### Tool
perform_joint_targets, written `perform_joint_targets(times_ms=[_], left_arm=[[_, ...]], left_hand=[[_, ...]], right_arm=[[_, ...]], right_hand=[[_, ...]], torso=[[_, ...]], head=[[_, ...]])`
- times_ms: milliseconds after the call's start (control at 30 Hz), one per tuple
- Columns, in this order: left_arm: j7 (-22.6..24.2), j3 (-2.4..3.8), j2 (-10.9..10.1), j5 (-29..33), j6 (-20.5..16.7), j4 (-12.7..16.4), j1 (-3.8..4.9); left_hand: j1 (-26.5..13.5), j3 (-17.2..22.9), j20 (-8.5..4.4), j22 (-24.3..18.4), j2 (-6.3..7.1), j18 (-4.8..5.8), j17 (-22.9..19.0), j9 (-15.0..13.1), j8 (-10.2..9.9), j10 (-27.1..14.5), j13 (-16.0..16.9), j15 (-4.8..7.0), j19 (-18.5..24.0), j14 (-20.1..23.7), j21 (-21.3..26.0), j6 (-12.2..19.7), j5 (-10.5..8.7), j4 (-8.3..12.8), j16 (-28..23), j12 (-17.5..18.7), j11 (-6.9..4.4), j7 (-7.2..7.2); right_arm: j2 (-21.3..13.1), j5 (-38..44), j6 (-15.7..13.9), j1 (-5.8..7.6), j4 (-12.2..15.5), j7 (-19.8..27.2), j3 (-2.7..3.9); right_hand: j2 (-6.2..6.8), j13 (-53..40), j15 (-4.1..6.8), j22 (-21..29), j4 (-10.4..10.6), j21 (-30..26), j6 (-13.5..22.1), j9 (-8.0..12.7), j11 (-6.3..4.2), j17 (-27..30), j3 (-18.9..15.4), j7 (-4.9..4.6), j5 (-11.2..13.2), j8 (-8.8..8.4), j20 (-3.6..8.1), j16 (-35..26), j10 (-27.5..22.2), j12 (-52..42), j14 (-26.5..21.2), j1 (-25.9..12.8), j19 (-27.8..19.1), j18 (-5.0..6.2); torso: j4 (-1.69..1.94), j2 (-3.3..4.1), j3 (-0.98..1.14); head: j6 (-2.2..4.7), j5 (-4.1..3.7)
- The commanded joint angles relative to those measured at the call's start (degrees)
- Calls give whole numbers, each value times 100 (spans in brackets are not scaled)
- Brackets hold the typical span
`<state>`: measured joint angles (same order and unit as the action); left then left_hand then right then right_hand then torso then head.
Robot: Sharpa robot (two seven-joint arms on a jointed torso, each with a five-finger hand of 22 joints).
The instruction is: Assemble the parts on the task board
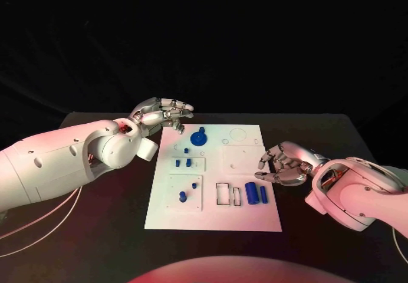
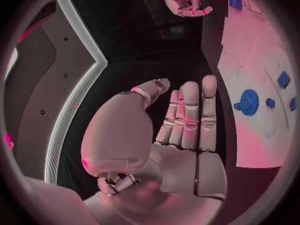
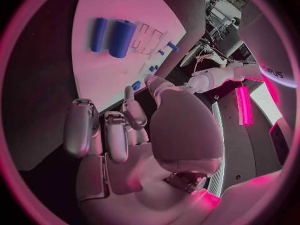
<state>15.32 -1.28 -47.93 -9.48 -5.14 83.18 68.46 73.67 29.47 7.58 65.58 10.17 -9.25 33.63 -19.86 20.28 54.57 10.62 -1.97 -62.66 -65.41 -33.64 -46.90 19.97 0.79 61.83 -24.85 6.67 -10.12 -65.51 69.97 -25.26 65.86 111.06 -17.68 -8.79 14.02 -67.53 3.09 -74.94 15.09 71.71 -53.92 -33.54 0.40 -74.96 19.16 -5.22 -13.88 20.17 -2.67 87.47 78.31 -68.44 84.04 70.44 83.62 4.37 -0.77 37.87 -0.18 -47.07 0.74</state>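
Nearest, the right hand (image 1: 285, 166) hovers at the white task board's (image 1: 246, 221) right edge, silver fingers curled loosely, holding nothing. Just beside it lie two smooth blue cylinders (image 1: 257, 192), the thicker one closer to two outlined rectangular slots (image 1: 227, 194). Farther off, a toothed blue gear (image 1: 198, 138) sits near the left hand (image 1: 163, 114), which hangs empty at the board's far corner, fingers slightly bent. Smaller blue pieces (image 1: 187, 161) are hard to make out.

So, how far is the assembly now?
Little looks done. A gear and small parts are on the board; two cylinders lie loose. The left hand and right hand hold nothing. Most is left.
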Motion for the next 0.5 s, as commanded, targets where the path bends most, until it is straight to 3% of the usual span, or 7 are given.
perform_joint_targets(times_ms=[33,367,500], left_arm=[[30,0,-9,-5,81,27,2],[26,-7,-38,-5,81,44,2],[25,-8,-44,-5,82,45,2]], left_hand=[[-20,-32,38,-5,-39,-112,-5,-9,26,-44,-2,-9,-4,49,33,45,29,-11,-15,-35,-14,-9],[-24,-35,38,-6,-38,-112,-9,-10,29,-47,-2,-10,-6,50,37,48,31,-12,-12,-39,-14,-10],[-24,-35,38,-6,-38,-112,-9,-10,29,-47,-2,-10,-6,50,37,48,31,-12,-12,-39,-14,-10]], right_arm=[[-47,152,288,-41,69,-578,-20],[39,452,329,-304,84,-1161,-59],[134,538,320,-370,44,-1225,-64]], right_hand=[[27,-74,28,-761,118,27,24,-24,4,-771,-119,29,23,26,-10,26,5,-56,461,-57,47,-57],[-93,-288,30,-795,170,55,18,-54,-2,-893,-593,44,157,55,-10,72,63,-221,482,-310,62,-64],[-108,-362,31,-800,168,62,12,-58,-5,-920,-632,48,161,60,-10,80,104,-293,487,-322,64,-65]], torso=[[-11,-8,-6],[-9,-4,-11],[-10,-3,-8]], head=[[-5,-32],[-21,-37],[-27,-31]])
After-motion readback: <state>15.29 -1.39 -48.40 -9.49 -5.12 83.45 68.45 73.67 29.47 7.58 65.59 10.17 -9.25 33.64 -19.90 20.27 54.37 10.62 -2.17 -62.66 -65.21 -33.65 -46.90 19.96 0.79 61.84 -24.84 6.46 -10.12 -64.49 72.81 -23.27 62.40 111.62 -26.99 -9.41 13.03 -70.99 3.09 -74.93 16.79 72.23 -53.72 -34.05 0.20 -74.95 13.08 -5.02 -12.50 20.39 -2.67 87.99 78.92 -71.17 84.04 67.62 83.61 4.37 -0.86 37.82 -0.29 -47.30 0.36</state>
